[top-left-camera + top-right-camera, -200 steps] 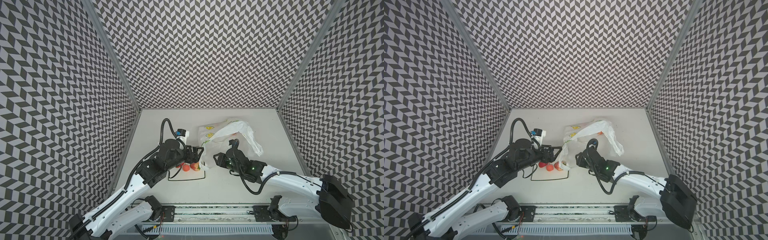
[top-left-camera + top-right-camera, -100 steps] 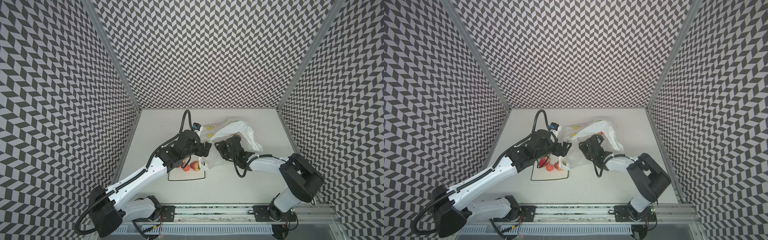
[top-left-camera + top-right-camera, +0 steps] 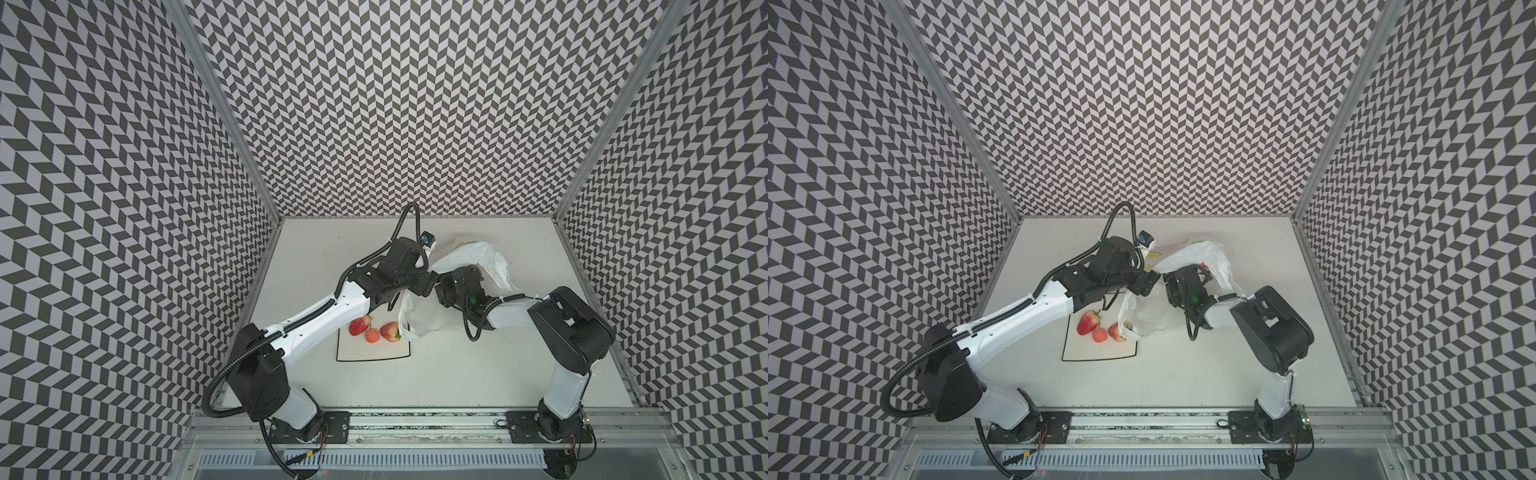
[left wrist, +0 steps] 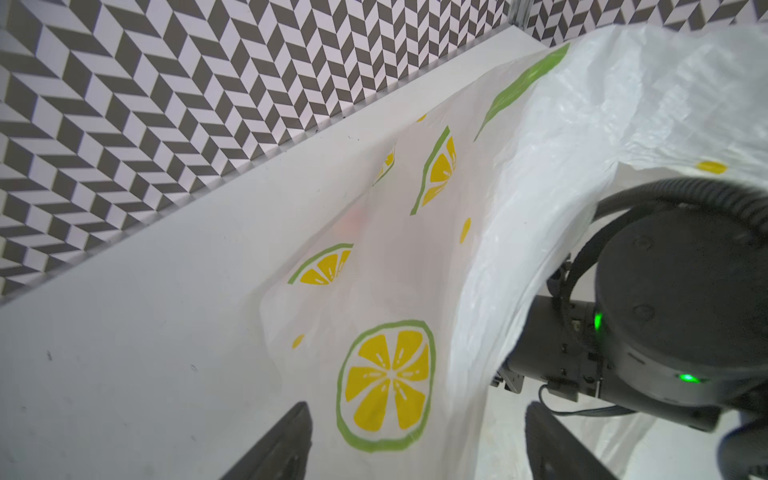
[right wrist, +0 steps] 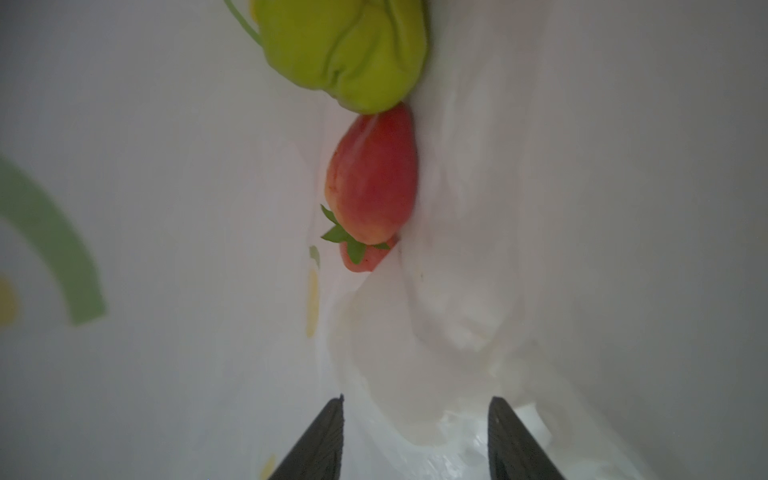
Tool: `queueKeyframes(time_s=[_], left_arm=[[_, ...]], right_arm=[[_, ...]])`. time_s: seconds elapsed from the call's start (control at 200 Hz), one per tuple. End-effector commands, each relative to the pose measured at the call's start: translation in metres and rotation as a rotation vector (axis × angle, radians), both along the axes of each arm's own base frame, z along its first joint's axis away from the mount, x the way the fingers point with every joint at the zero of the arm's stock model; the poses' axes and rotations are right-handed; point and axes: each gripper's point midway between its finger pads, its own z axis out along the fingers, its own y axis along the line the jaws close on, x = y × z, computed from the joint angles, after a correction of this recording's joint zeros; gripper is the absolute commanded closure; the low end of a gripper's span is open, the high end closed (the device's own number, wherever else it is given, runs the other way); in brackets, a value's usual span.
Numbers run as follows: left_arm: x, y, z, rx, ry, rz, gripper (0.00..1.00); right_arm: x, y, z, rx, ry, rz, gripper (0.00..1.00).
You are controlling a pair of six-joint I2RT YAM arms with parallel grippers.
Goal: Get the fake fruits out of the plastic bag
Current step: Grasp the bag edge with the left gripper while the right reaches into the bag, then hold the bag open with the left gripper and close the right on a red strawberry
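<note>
The plastic bag (image 3: pixel 469 253) (image 3: pixel 1200 253), white with lemon prints, lies right of centre in both top views. My right gripper (image 5: pixel 416 401) is open inside it, with only bag film between its fingers. Ahead of it lie a red strawberry (image 5: pixel 374 178), a yellow-green bell pepper and a smaller red piece (image 5: pixel 361 259). My left gripper (image 4: pixel 419 409) is open at the bag's (image 4: pixel 386 374) near edge, its fingers either side of a lemon print. Two strawberries (image 3: pixel 360 325) (image 3: pixel 390 331) and an orange ball (image 3: pixel 372 336) rest on the plate (image 3: pixel 374 353).
The square black-rimmed plate (image 3: pixel 1100 353) sits front left of the bag, and a bag handle loop (image 3: pixel 1125 320) drapes onto its right edge. Both wrists (image 3: pixel 461 286) crowd together at the bag's mouth. Patterned walls enclose the white table (image 3: pixel 478 374) on three sides.
My left gripper has swung from over the plate to the bag's edge. My right gripper has pushed further into the bag, and its arm has folded upright.
</note>
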Motion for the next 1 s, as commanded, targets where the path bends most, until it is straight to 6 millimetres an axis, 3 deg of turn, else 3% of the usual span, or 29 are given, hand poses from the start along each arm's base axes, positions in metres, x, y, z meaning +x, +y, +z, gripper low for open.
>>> queueKeyframes(time_s=[0.0, 0.26, 0.656, 0.906, 0.991], left_arm=[[0.013, -0.001, 0.006, 0.066, -0.052, -0.024, 0.23], [0.028, -0.018, -0.008, 0.128, -0.034, -0.071, 0.37], [0.049, -0.024, -0.021, 0.214, -0.055, -0.082, 0.68], [0.054, -0.032, -0.002, 0.186, -0.099, -0.108, 1.00], [0.050, -0.037, 0.012, 0.152, -0.122, -0.127, 1.00]], right_arm=[[0.025, 0.002, 0.025, 0.121, -0.053, -0.044, 0.44], [0.052, 0.003, 0.016, 0.165, -0.031, -0.063, 0.43], [0.063, -0.003, -0.003, 0.166, 0.012, -0.097, 0.36], [0.064, 0.001, -0.010, 0.178, 0.030, -0.091, 0.33], [0.068, 0.000, -0.009, 0.182, 0.023, -0.108, 0.33]])
